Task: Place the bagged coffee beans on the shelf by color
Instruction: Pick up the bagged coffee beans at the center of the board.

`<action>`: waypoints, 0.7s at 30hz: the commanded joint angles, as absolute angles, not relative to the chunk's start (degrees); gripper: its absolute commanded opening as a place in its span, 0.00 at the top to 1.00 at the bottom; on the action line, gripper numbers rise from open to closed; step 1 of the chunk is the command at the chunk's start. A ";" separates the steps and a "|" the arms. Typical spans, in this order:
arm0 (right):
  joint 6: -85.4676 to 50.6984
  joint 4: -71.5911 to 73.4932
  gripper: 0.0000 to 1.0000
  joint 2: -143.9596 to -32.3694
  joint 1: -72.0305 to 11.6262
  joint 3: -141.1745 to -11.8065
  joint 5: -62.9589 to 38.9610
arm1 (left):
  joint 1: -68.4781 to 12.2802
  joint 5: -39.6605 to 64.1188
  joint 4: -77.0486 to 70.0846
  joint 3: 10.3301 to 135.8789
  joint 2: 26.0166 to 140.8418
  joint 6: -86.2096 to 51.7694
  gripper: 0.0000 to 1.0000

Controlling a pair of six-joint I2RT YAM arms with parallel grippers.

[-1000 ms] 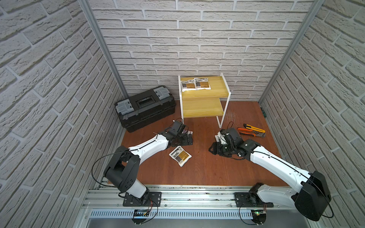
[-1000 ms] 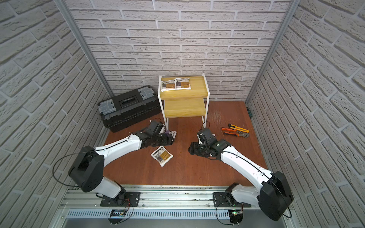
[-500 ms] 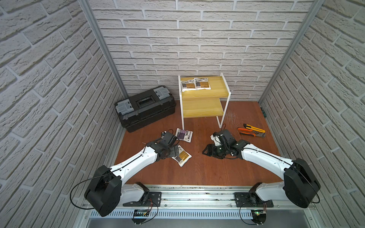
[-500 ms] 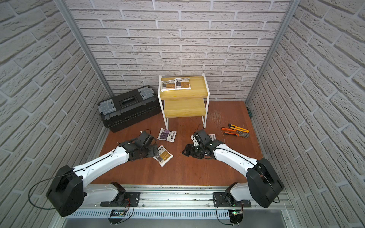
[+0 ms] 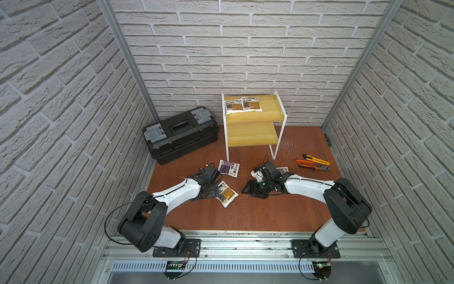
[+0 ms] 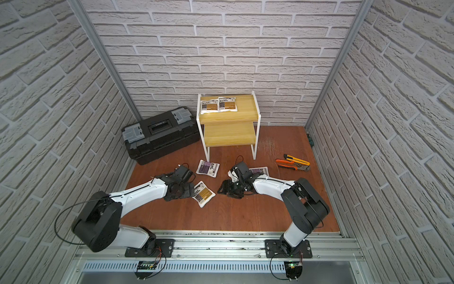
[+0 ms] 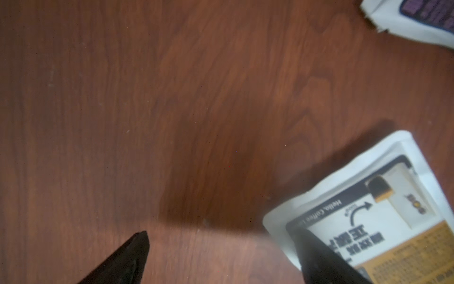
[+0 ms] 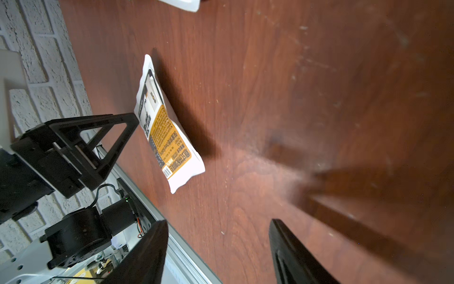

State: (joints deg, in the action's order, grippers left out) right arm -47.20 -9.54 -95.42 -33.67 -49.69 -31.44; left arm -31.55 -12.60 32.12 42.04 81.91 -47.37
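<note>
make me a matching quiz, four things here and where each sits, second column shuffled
1 toolbox
2 pliers
3 two orange-label pouches
4 fully visible purple-label pouch

a on the shelf's top board
b on the table beside the yellow knife
c on the table before the shelf's leg
d left of the shelf, at the table's back

Pairs: 1-d, 2-b, 3-a, 4-c

Two orange-labelled white pouches (image 5: 250,105) lie on the top board of the white-framed light-wood shelf (image 5: 270,112); the black plastic toolbox (image 5: 180,134) stands left of it; before it, near my left gripper (image 7: 219,233), a purple-labelled pouch (image 5: 229,168).
</note>
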 commanded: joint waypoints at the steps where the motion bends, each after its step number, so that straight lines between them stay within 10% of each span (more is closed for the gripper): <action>1: -47.99 -5.68 0.30 -98.40 -34.75 -52.29 -34.60 | -31.04 -12.67 30.55 41.59 82.95 -45.80 0.01; 21: -54.91 5.56 0.44 -109.59 -37.42 -54.43 -41.64 | -30.67 -11.58 28.39 39.38 83.02 -45.33 0.01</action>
